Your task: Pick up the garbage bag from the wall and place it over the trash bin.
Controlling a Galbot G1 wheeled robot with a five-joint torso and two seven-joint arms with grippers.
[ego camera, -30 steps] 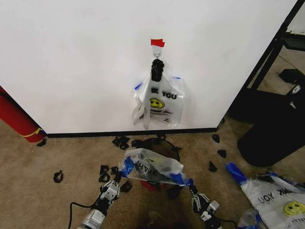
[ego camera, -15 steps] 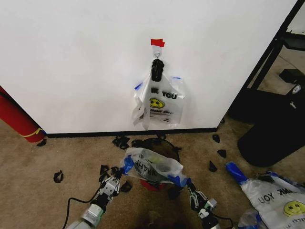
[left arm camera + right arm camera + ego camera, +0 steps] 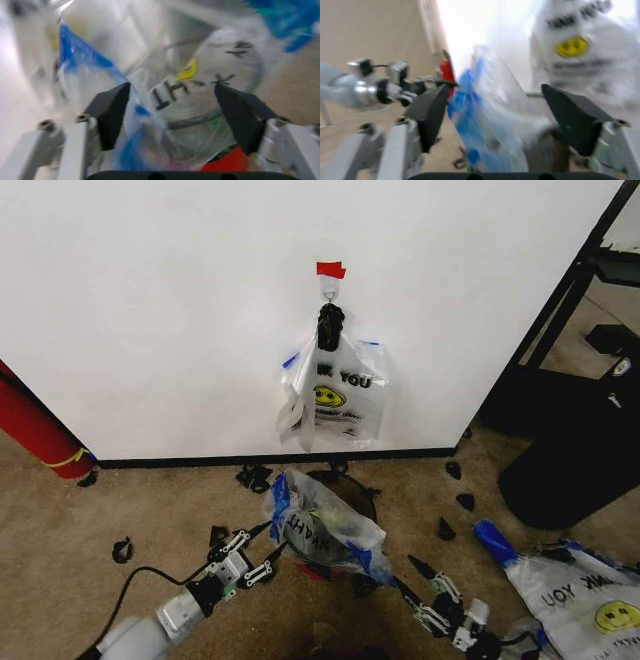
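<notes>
Black-padded fingers of the left gripper (image 3: 262, 552) stand spread wide, holding nothing, just left of the garbage bag (image 3: 325, 525). The right gripper (image 3: 428, 582), lower right of the bag, has its fingers spread wide too and apart from the plastic. The crinkly, blue-edged bag is draped over the trash bin (image 3: 345, 485) on the carpet floor (image 3: 120, 500), below the white wall (image 3: 150, 300), where a smiley-face bag (image 3: 340, 395) hangs from a hook (image 3: 329, 298) under red tape (image 3: 330, 269).
</notes>
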